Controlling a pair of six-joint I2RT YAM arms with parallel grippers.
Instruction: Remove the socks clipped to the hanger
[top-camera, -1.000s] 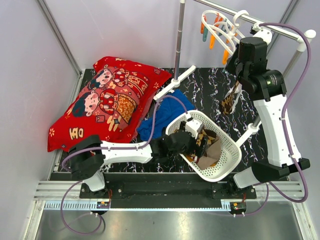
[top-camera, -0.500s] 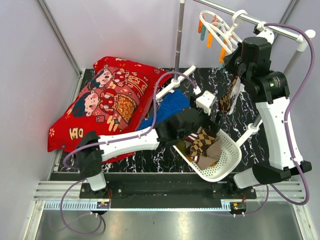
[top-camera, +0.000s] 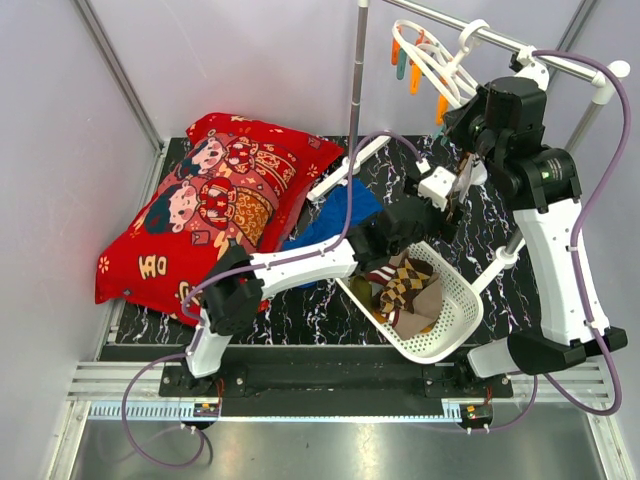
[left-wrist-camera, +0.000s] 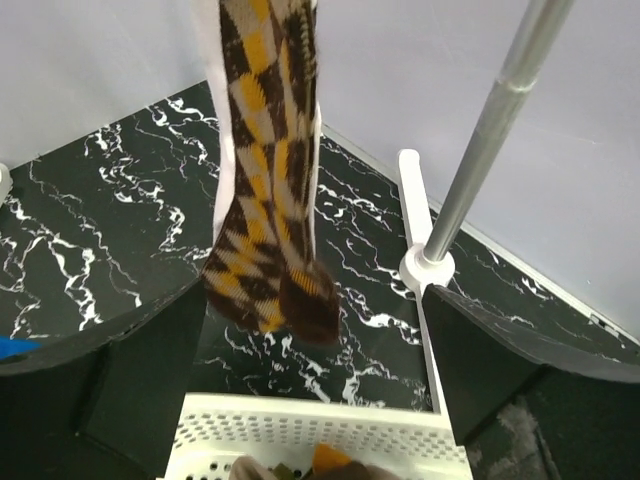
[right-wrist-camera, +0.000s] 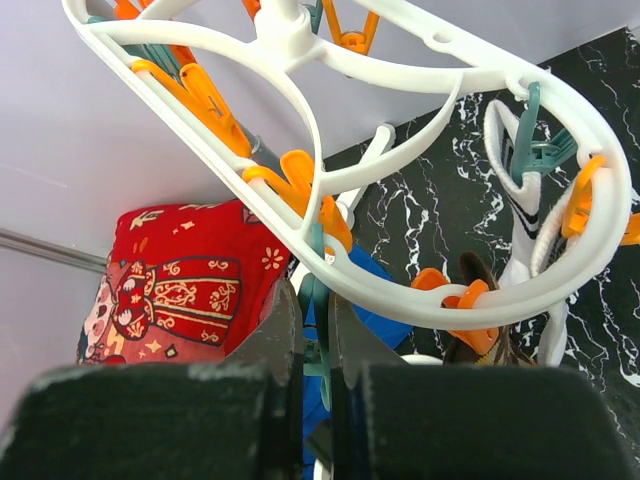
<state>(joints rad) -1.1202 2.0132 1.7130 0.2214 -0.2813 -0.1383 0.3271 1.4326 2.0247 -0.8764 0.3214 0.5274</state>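
Grey walls (top-camera: 250, 60) enclosed the black marbled tabletop (left-wrist-camera: 100, 220). Left fingers (left-wrist-camera: 130, 390) stood wide near the brown checked sock (left-wrist-camera: 265, 200), clipped on the hanger (right-wrist-camera: 480, 72); right fingers (right-wrist-camera: 270, 360) pinched a teal peg (right-wrist-camera: 318, 300).

red printed pillow (top-camera: 215, 210) at 9 o'clock | blue cloth (top-camera: 335, 215) at pillow's 3 o'clock | white perforated basket (top-camera: 462, 310) at 5 o'clock | black marbled tabletop (top-camera: 395, 170) | 1 upright metal pole (top-camera: 357, 70) at 12 o'clock
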